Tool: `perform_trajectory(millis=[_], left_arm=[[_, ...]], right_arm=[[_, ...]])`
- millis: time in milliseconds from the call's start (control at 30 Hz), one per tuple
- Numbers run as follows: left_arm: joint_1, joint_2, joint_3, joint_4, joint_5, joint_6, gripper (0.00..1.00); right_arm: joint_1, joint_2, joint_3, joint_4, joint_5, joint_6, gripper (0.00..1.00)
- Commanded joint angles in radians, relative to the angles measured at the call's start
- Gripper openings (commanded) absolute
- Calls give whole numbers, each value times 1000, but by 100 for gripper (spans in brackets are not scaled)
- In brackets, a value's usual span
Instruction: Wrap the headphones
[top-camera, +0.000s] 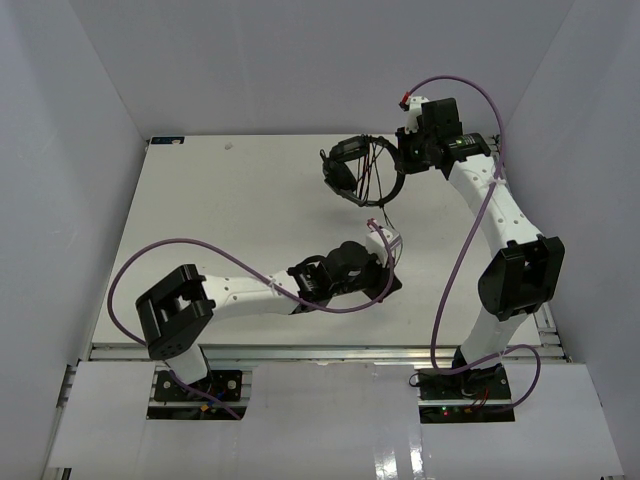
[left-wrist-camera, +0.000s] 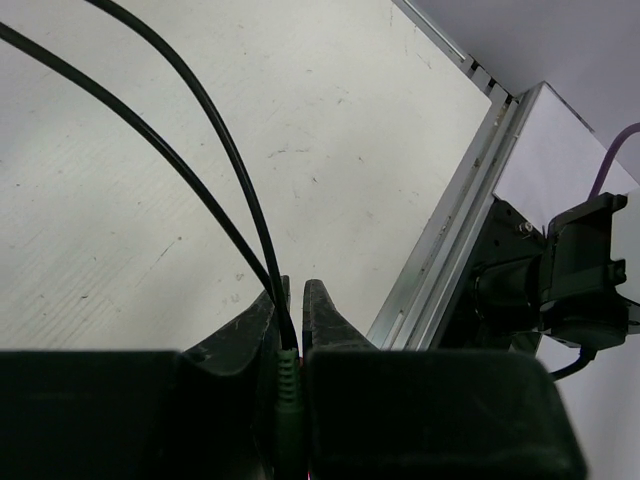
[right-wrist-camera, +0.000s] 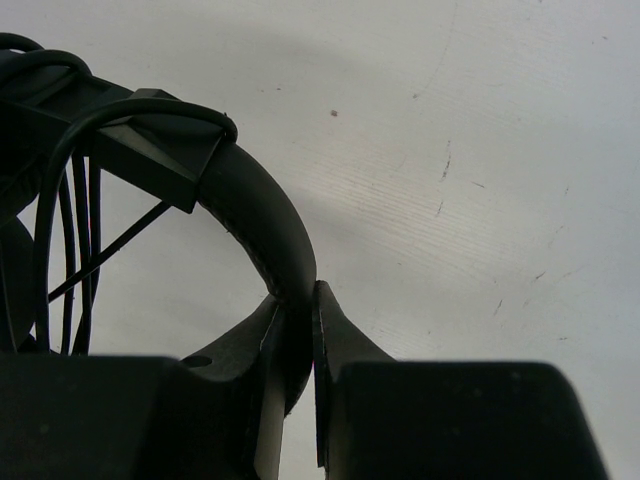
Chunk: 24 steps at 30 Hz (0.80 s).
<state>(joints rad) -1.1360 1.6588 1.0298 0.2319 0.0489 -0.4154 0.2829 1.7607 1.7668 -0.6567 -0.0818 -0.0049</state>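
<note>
The black headphones (top-camera: 358, 168) hang above the far right of the table, cord strands looped across the headband. My right gripper (top-camera: 403, 160) is shut on the headband; in the right wrist view the curved band (right-wrist-camera: 250, 200) runs down between the closed jaws (right-wrist-camera: 298, 300), with cord loops (right-wrist-camera: 70, 250) at the left. My left gripper (top-camera: 388, 278) is nearer the front, right of centre, and shut on the cord's plug end. In the left wrist view the plug's ribbed sleeve (left-wrist-camera: 288, 375) sits between the jaws (left-wrist-camera: 295, 292) and two strands of thin black cord (left-wrist-camera: 237, 170) lead away up and left.
The white table (top-camera: 230, 210) stands between white walls on three sides. Its metal edge rail (left-wrist-camera: 450, 230) and the right arm's base (left-wrist-camera: 560, 280) lie just beyond my left gripper. Thick purple robot cables (top-camera: 150, 255) loop beside both arms.
</note>
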Motion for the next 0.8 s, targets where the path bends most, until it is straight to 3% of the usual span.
perform_trajectory(millis=[0, 400, 767], left_arm=[[-8, -2, 7, -11, -27, 7, 14], [21, -68, -218, 72, -167, 14, 12], [81, -194, -295, 93, -264, 101, 13]], right_arm=[[-4, -39, 17, 72, -18, 40, 8], [-10, -94, 5, 68, -38, 37, 8], [-11, -137, -59, 58, -68, -19, 8]])
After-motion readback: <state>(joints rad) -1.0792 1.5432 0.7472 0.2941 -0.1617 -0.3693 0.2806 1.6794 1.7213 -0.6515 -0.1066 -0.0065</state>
